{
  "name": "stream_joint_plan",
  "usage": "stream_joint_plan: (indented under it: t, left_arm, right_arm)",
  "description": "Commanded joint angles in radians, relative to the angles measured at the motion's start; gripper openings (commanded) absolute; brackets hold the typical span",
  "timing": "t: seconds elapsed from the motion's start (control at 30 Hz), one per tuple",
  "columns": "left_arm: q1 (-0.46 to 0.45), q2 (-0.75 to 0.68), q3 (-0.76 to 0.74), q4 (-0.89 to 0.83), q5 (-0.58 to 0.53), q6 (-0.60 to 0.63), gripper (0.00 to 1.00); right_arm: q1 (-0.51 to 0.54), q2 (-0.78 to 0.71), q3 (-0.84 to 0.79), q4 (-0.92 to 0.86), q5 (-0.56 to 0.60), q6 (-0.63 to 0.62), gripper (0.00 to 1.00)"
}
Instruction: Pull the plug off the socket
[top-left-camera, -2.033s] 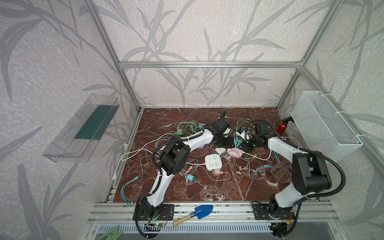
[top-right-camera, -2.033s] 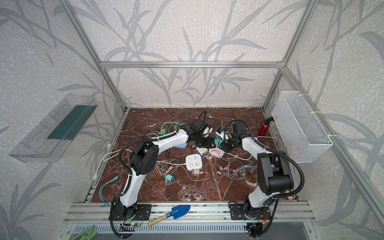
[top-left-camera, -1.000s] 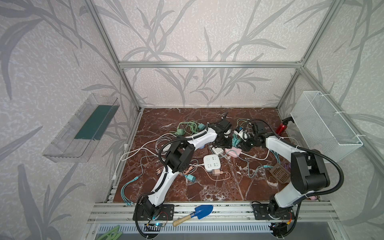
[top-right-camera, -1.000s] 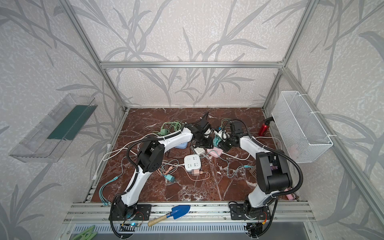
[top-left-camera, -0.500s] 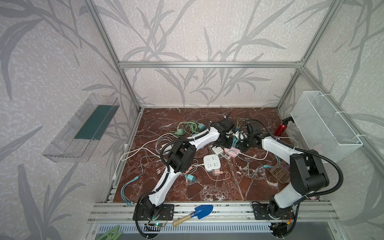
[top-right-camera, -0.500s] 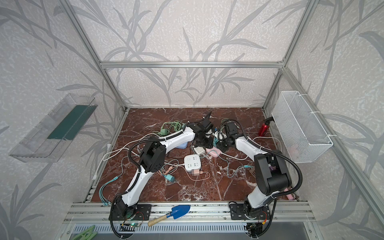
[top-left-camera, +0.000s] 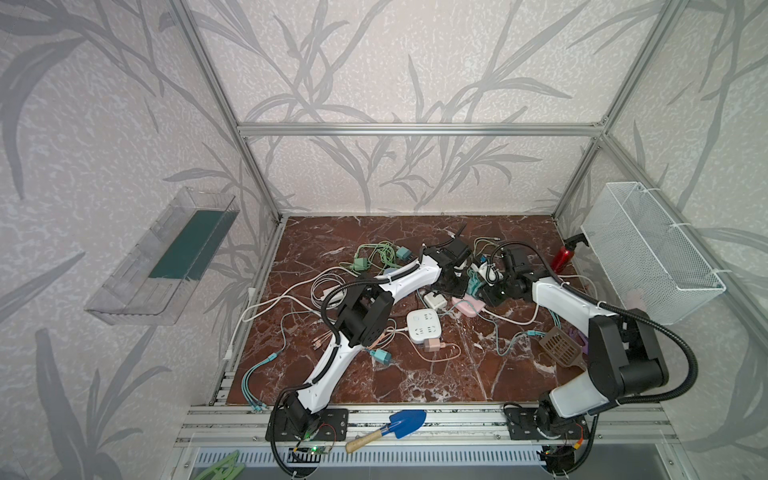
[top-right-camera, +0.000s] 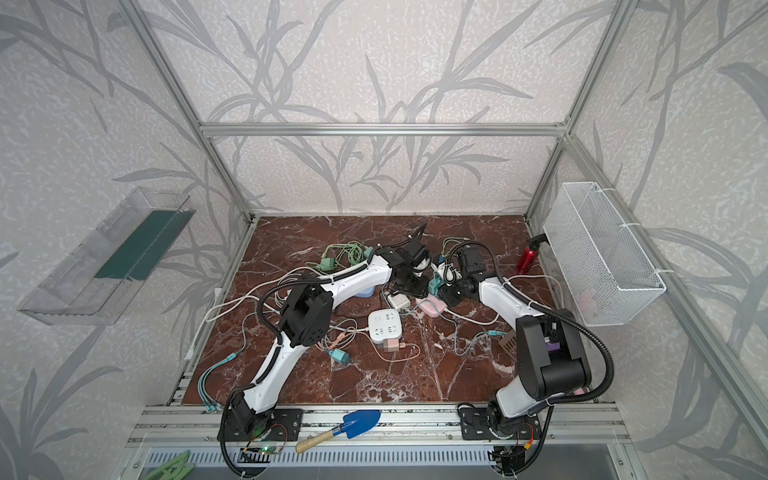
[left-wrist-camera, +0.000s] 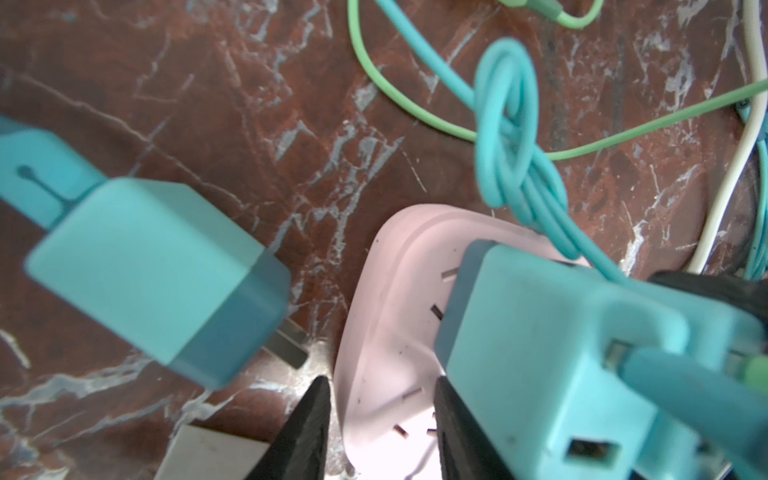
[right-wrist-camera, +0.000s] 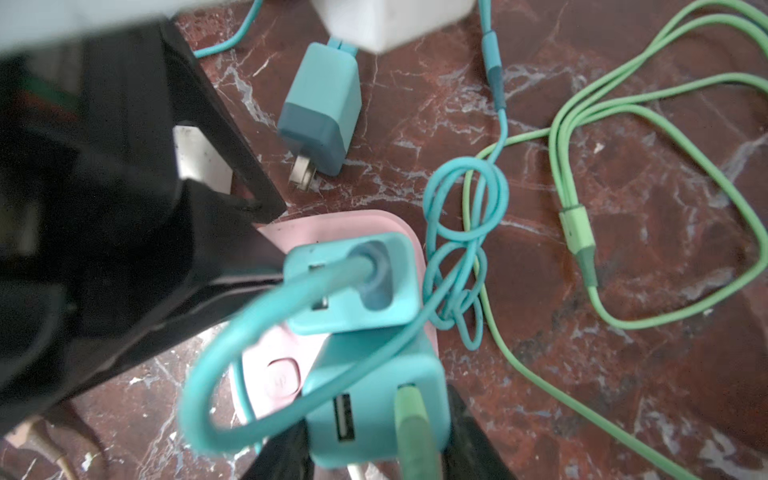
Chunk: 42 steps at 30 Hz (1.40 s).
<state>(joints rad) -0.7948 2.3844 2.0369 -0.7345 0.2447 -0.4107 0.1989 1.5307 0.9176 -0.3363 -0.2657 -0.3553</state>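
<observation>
The pink socket (top-left-camera: 469, 306) lies flat in the back half of the counter (top-left-camera: 415, 382), somewhat right of midway between its left and right edges, and in both top views both arms reach in over it. In the right wrist view two teal plugs stand side by side on its face. The right pincer (right-wrist-camera: 378, 451) is clenched on the nearer plug (right-wrist-camera: 374, 399), with a black finger (right-wrist-camera: 473, 436) on each flank, and a green cable (right-wrist-camera: 411, 419) runs out of that plug's top. Whether its prongs sit fully in the socket cannot be seen. The second plug (right-wrist-camera: 353, 282), touching the first, carries a teal cable (right-wrist-camera: 232, 332) that loops out over the socket. The left pincer (left-wrist-camera: 378, 415) stands over the socket's edge with its fingers (left-wrist-camera: 309, 428) apart, one just outside the rim and the other on the face beside a plug. Whether it clamps anything I cannot tell. A loose plug (right-wrist-camera: 322, 106) lies on the counter just beyond the socket, prongs bare. A knotted cable (right-wrist-camera: 461, 257) lies beside the socket's rim. A white socket cube (top-left-camera: 424, 328) sits nearer the front edge, and a red bottle (top-left-camera: 563, 255) stands near the back right corner.
</observation>
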Motion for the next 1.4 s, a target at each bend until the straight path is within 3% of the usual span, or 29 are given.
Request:
stream_joint_plan:
  t: [0.0, 0.33, 0.7, 1.0, 1.07, 1.23, 1.37]
  left_arm:
    - [0.000, 0.049, -0.034, -0.085, -0.045, 0.023, 0.42]
    - [0.014, 0.008, -0.109, -0.017, 0.005, -0.013, 0.42]
    - [0.042, -0.093, -0.201, 0.098, 0.052, -0.050, 0.42]
    - [0.043, -0.106, -0.210, 0.112, 0.057, -0.038, 0.42]
    - [0.043, -0.106, -0.209, 0.116, 0.064, -0.037, 0.42]
    - [0.043, -0.107, -0.210, 0.118, 0.071, -0.040, 0.42]
    - [0.042, -0.112, -0.214, 0.123, 0.077, -0.044, 0.42]
  right_arm:
    - [-0.005, -0.045, 0.000, 0.078, -0.028, 0.030, 0.12]
    - [0.006, 0.009, 0.106, -0.090, 0.085, -0.001, 0.12]
    - [-0.031, -0.089, 0.088, -0.274, 0.213, 0.126, 0.16]
    - [-0.042, 0.011, 0.163, -0.418, 0.325, 0.159, 0.18]
    - [-0.042, 0.029, 0.173, -0.425, 0.335, 0.169, 0.22]
    - [-0.042, 0.048, 0.193, -0.429, 0.284, 0.170, 0.46]
    - [-0.038, 0.023, 0.192, -0.405, 0.236, 0.158, 0.58]
